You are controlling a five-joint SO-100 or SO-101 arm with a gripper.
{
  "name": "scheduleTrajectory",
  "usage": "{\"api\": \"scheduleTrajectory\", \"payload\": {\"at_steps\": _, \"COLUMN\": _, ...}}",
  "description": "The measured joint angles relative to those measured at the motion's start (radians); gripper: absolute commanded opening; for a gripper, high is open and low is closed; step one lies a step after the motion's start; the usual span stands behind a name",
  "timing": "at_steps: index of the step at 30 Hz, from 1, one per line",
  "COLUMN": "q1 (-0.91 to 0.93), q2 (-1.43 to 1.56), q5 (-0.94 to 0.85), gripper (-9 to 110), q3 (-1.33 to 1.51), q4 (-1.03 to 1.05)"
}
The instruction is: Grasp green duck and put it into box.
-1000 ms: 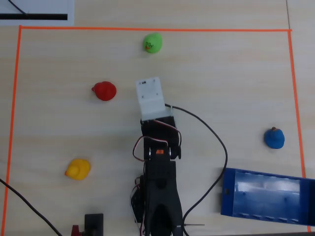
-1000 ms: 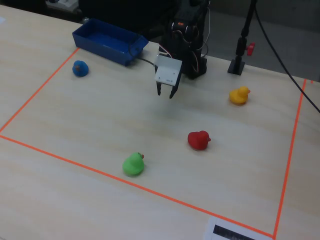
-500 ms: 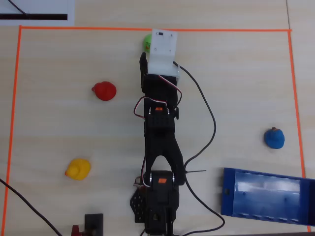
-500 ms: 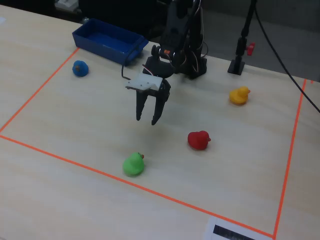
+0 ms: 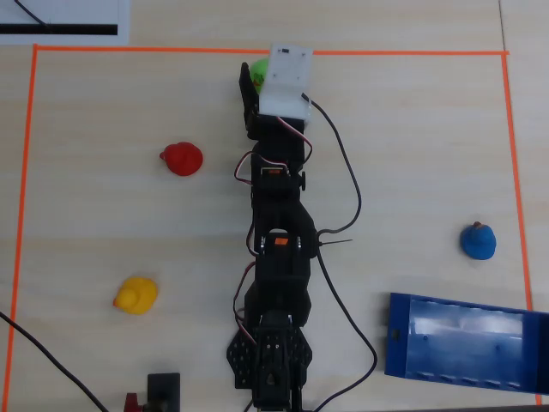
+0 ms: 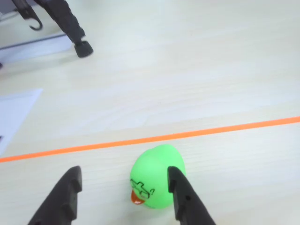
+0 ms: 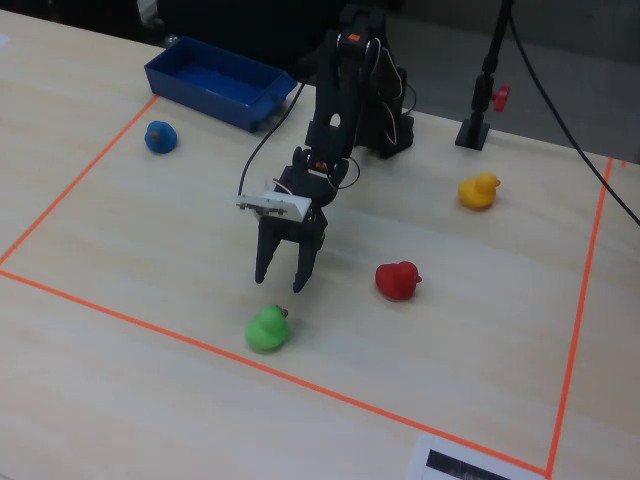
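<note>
1. A pale wood-grain worktop (image 7: 120, 380) is carrying everything, and a line of orange tape (image 7: 300, 375) is marking off a large rectangular zone on it.
2. Beyond the far edge of the worktop in the fixed view the room is lying in darkness; a black stand (image 7: 478, 118) is rising there with a small red clip on it.
3. A white sheet with a black bar (image 5: 60, 21) is lying outside the tape; any writing on it is too small to read.
4. The black arm (image 5: 276, 249) is reaching across the zone, carrying a white block at its wrist, with dark cables trailing beside it.
5. The pincer (image 7: 279, 283) is hanging part open, holding nothing, its tips just above the green duck (image 7: 267, 329).
6. In the wrist view the green duck (image 6: 154, 183) is sitting on the worktop just inside the tape line, close against the right-hand finger (image 6: 183, 197), with a drawn pair of glasses and an orange beak showing on its face.
7. The box (image 7: 200, 85) is sitting at the far corner of the zone, well apart from the green duck.
8. A blue duck (image 7: 159, 136) is resting near the box, a red duck (image 7: 398, 280) is sitting near the pincer, and a yellow duck (image 7: 479, 190) is sitting further back.
</note>
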Motion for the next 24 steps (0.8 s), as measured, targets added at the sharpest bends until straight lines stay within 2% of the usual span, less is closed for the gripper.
{"api": "scheduleTrajectory", "payload": {"at_steps": 7, "q1": 0.0, "q2": -0.129, "q5": -0.026, "gripper": 33, "q3": -0.143, "q4": 0.012}}
{"api": "scheduleTrajectory", "payload": {"at_steps": 24, "q1": 0.009, "q2": -0.336, "q5": -0.087, "gripper": 32, "q3": -0.264, "q4": 0.02}}
